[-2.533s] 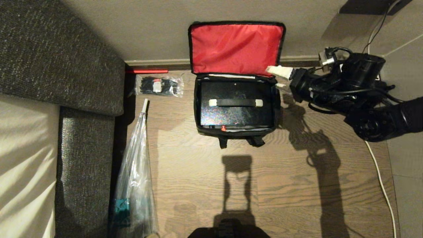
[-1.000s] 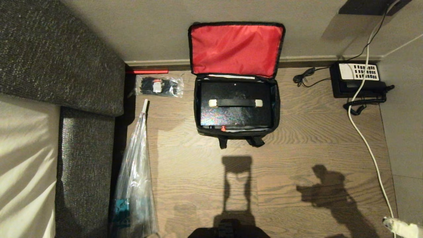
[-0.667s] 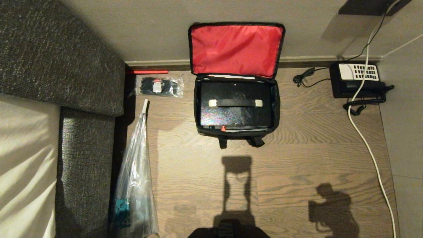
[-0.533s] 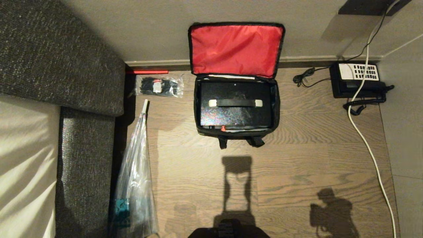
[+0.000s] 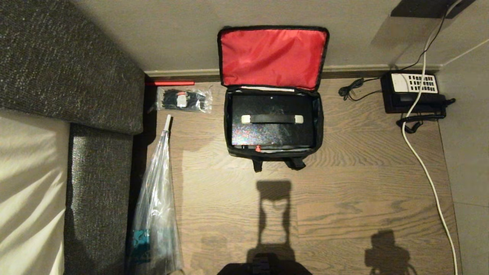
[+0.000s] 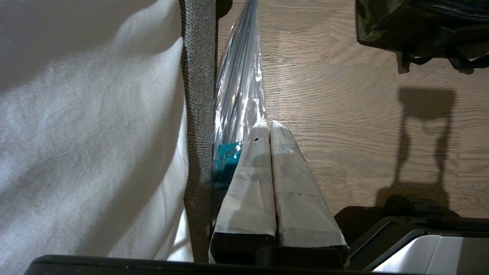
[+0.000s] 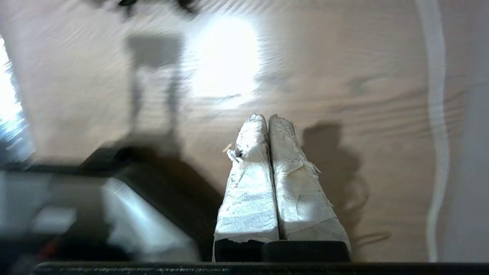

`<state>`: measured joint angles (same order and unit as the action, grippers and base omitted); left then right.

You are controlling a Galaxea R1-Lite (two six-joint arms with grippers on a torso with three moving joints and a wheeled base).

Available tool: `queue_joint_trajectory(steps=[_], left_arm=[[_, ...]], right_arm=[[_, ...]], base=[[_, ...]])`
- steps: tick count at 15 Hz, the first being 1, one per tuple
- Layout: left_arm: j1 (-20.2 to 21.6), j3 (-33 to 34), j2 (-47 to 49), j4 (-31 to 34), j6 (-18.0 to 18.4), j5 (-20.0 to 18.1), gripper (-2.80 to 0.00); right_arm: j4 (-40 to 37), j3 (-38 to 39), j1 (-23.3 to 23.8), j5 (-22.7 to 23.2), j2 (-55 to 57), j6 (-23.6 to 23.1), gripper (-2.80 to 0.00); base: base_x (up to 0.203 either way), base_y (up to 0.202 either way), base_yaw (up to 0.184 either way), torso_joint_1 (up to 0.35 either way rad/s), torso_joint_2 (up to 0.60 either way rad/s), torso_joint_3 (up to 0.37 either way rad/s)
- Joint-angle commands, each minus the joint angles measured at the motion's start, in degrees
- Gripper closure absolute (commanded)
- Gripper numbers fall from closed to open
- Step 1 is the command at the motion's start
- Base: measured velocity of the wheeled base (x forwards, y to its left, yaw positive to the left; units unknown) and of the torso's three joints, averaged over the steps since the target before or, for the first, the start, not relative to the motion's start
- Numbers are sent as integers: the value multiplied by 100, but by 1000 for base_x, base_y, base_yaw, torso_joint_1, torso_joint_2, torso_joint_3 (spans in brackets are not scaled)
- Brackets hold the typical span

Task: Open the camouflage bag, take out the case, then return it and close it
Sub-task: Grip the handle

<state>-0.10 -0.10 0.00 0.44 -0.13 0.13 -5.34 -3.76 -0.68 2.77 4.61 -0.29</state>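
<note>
Sitting wide open against the wall, the camouflage bag point(image 5: 273, 152) has its red-lined lid point(image 5: 273, 57) propped up on the wall behind it, which keeps the mouth clear for a reach from above. Inside it lies the case point(image 5: 273, 130), flat, handle point(image 5: 272, 119) up and across the middle, red latch point(image 5: 258, 148) at the near wall of the bag, so it looks easy to take by the handle. Neither arm shows in the head view now. The right gripper point(image 7: 268, 119) hangs high over bare floor, taped fingers pressed together, empty; a moment back it was up at the bag's right rear corner, and it has since pulled away to the robot's side. The left gripper point(image 6: 266, 126) is parked beside the sofa point(image 6: 198, 114), fingers together, nothing held. Bag and case have not shifted.
</note>
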Motion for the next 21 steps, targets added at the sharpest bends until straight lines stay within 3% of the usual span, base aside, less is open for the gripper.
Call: queue_joint_trajectory(steps=[1,3,21], left_arm=[[1,1,-9,0,-5,4,0],[1,1,-9,0,-5,4,0],[1,1,-9,0,-4,4,0]], right_arm=[[468,325,-2,-346,-211,41,0],[736,445,-3,-335,-308,123,0],[745,446,-2,-339,-557,152,0]], base=[[0,0,0,0,0,0],[0,0,0,0,0,0],[0,0,0,0,0,0]])
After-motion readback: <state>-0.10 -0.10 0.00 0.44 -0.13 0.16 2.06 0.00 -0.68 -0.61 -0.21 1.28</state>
